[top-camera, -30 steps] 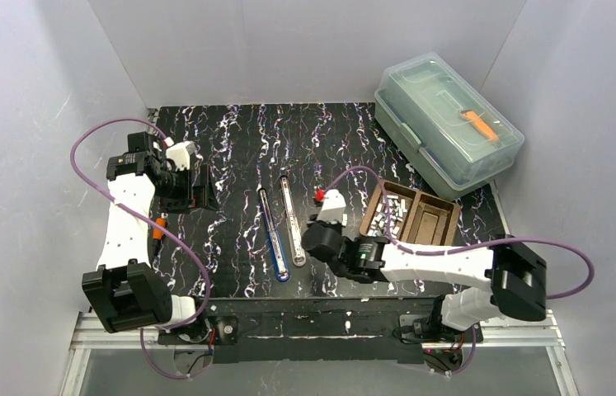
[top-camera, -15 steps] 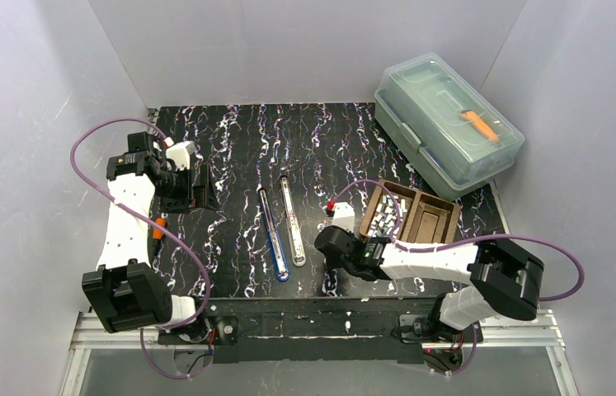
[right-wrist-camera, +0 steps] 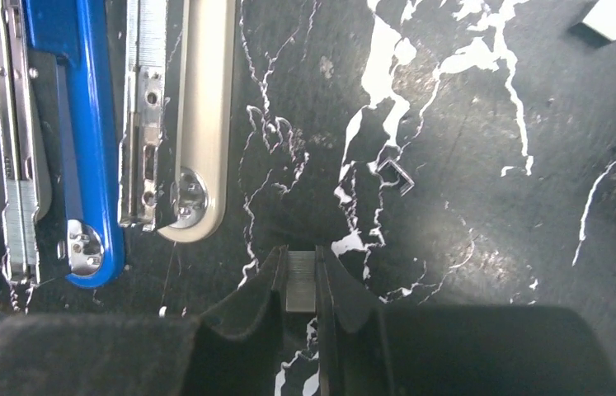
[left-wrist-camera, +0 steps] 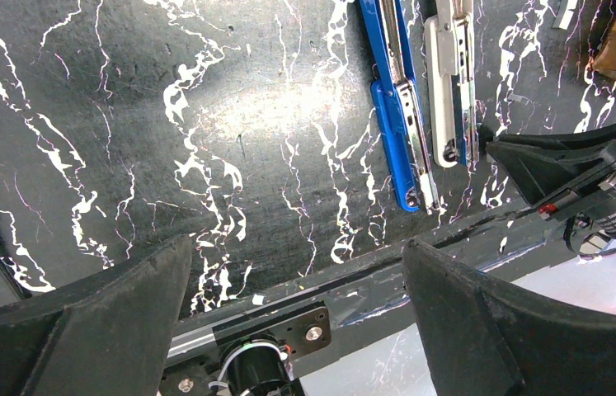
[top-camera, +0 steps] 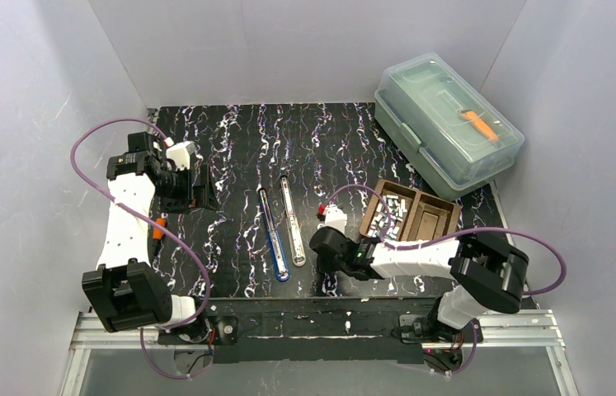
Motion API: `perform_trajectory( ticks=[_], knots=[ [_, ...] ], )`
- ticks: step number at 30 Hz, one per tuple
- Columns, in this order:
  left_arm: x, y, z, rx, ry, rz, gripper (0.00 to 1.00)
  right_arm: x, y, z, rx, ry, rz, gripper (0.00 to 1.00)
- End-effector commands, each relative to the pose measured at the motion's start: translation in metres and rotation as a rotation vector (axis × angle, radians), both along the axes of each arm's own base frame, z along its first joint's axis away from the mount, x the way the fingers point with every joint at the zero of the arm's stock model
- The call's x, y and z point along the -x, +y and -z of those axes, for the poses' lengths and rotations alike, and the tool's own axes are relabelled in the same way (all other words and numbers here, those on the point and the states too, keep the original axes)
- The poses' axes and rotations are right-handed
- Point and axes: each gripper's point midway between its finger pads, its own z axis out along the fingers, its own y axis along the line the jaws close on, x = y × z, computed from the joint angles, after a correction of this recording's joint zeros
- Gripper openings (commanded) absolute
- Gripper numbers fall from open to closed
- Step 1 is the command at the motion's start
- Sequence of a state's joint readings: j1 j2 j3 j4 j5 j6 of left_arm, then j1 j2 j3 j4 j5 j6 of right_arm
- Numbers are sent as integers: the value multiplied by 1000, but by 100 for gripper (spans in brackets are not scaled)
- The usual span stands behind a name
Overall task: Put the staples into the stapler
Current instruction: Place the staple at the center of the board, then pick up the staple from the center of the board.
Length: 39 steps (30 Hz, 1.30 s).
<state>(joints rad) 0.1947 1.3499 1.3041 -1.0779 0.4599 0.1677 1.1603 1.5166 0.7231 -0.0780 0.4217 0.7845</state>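
My right jaws (right-wrist-camera: 300,285) are narrow, pinched on a short strip of staples (right-wrist-camera: 300,279), held low over the desk (top-camera: 238,148). My left jaws (left-wrist-camera: 294,247) stand wide and hold nothing, hanging at about 9 o'clock on the desk.

By my reckoning the task is partway. The blue stapler (right-wrist-camera: 82,124) and the white stapler (right-wrist-camera: 205,107) both lie folded open side by side at the middle of the desk, rails up, and one strip is picked. It is not yet in either rail. The staplers' near ends sit at about 9 o'clock from my right jaws, so I judge that what is left is carrying the strip across, seating it and closing up. The rest of the staples (top-camera: 387,213) lie in the left compartment of the brown tray (top-camera: 440,216) at 3 o'clock.

Only my right wrist view shows the strip between the jaws, and a single loose staple (right-wrist-camera: 395,173) on the desk at 1 o'clock from them. It also shows ribbed grey stretches in both rails. I cannot tell whether those are staples. The top view alone shows the whole tray and where both arms stand.
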Motion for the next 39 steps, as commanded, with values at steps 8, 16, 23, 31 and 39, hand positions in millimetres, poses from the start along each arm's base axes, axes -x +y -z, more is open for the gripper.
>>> perform_trajectory(
  ticks=[8,16,23,31,39],
  knots=[
    [4,-3,-4,22,5,2,99,-1,0,3,69,32,9,33],
    [5,-2,-4,18,-2,3,99,-5,2,-7,116,36,22,44],
    [6,-1,-4,7,-3,5,99,-5,14,-11,115,26,-5,43],
    [7,-1,-3,5,-2,5,99,-5,17,-12,131,20,-9,38],
    [6,0,-3,2,-5,4,99,-8,14,-7,169,19,2,33]
  ],
)
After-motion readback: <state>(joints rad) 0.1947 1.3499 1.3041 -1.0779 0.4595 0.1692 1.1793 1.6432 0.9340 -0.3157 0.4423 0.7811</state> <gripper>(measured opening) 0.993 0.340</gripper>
